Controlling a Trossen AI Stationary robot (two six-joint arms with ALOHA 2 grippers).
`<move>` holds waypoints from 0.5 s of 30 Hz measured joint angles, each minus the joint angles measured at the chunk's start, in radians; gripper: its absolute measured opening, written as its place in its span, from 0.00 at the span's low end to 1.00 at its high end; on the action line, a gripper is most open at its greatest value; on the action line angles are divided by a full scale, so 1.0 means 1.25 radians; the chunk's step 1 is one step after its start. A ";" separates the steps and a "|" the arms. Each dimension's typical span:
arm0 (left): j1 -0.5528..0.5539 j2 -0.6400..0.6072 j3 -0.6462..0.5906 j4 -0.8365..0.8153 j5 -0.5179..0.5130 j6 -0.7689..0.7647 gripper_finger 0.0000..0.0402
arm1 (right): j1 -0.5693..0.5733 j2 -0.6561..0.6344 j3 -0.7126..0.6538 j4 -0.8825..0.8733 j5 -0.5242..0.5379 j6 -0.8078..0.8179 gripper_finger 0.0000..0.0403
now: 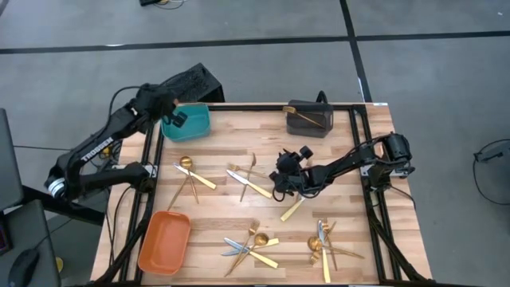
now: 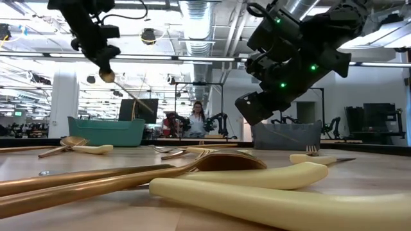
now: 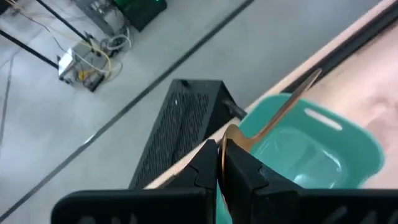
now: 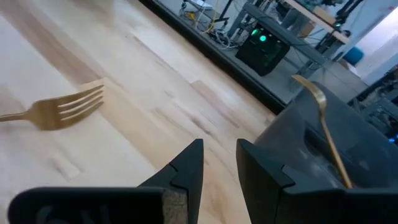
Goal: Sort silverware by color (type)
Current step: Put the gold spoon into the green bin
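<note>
My left gripper (image 1: 170, 108) hangs above the teal bin (image 1: 188, 122) at the table's far left, shut on a gold spoon (image 3: 273, 112). My right gripper (image 1: 279, 183) stands low over the middle of the table, open, with nothing between its fingers (image 4: 186, 168). A gold fork (image 4: 59, 111) lies flat on the wood ahead of it, and a pale-handled knife (image 1: 292, 209) lies just near of it. More silverware lies flat in loose clusters (image 1: 193, 174), (image 1: 249, 182), (image 1: 252, 244), (image 1: 323, 243). My left gripper pinches the gold spoon between its two fingers at the bowl end (image 3: 232, 135). The handle (image 3: 298, 93) sticks out past the fingertips, slanting over the teal bin. The spoon is lifted clear of bin and table.
A dark grey bin (image 1: 309, 119) at the far middle holds a gold piece (image 4: 326, 134) leaning on its rim. An orange bin (image 1: 165, 241) sits at the near left. A black box (image 3: 180, 124) stands beyond the table's far left corner. Bare wood shows between the clusters.
</note>
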 joint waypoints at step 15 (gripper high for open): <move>0.029 0.276 -0.001 -0.033 0.003 -0.008 0.00 | 0.001 0.000 0.000 -0.011 -0.002 -0.001 0.30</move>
